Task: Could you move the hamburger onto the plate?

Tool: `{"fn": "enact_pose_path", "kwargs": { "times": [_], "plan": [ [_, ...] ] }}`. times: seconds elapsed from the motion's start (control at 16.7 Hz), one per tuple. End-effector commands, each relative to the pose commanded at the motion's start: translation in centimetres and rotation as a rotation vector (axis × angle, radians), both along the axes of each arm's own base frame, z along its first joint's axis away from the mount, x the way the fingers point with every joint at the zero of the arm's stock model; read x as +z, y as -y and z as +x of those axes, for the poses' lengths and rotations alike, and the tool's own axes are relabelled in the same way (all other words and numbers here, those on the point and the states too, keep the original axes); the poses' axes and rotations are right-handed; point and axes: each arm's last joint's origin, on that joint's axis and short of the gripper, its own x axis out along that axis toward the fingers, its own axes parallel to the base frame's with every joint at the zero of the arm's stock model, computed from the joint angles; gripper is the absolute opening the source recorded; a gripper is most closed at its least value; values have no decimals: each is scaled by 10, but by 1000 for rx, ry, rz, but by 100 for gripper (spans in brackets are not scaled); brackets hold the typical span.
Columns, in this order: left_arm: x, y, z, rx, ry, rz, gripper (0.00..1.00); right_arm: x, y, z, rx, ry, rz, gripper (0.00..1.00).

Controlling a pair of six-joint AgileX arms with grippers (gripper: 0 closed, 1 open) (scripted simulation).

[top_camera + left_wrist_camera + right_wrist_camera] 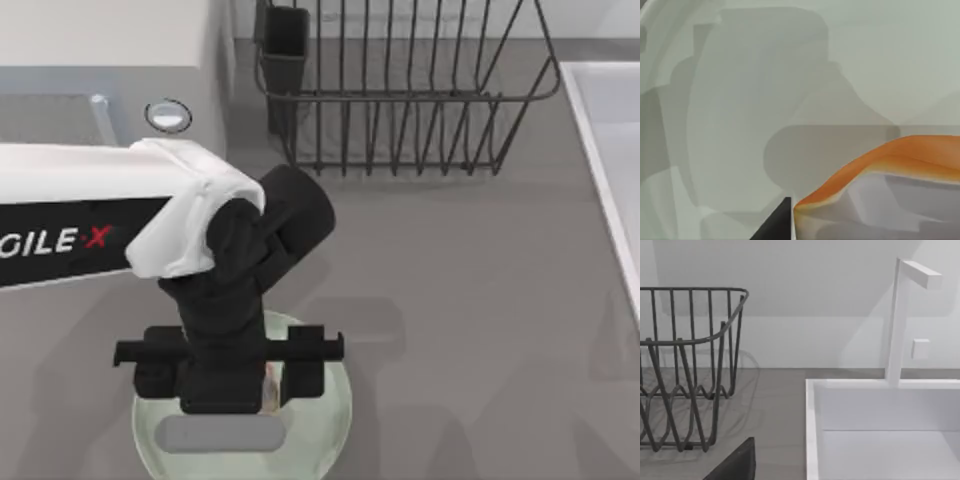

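Left pincer (268, 385) over 1 plate (330, 415), grip state unclear; 1 hamburger (900, 155) beside it.

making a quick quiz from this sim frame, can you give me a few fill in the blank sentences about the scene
1. The left gripper hangs directly above the pale green ____.
2. In the left wrist view, the orange-tan hamburger sits against the plate's pale ____ surface.
3. At the back of the grey table stands a dark wire ____.
4. The white sink lies along the table's ____ edge in the top view.

Missing words: plate; green; rack; right
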Motion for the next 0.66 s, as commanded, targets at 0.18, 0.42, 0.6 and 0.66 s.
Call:
{"fn": "enact_pose_path", "kwargs": {
  "times": [0.18, 0.42, 0.6, 0.66],
  "plan": [
    [0, 0, 0, 0, 0, 0, 83, 0, 0, 0, 0, 0, 0, 100],
    [0, 0, 0, 0, 0, 0, 100, 0, 0, 0, 0, 0, 0, 100],
    [0, 0, 0, 0, 0, 0, 100, 0, 0, 0, 0, 0, 0, 100],
    [0, 0, 0, 0, 0, 0, 100, 0, 0, 0, 0, 0, 0, 100]
  ]
}}
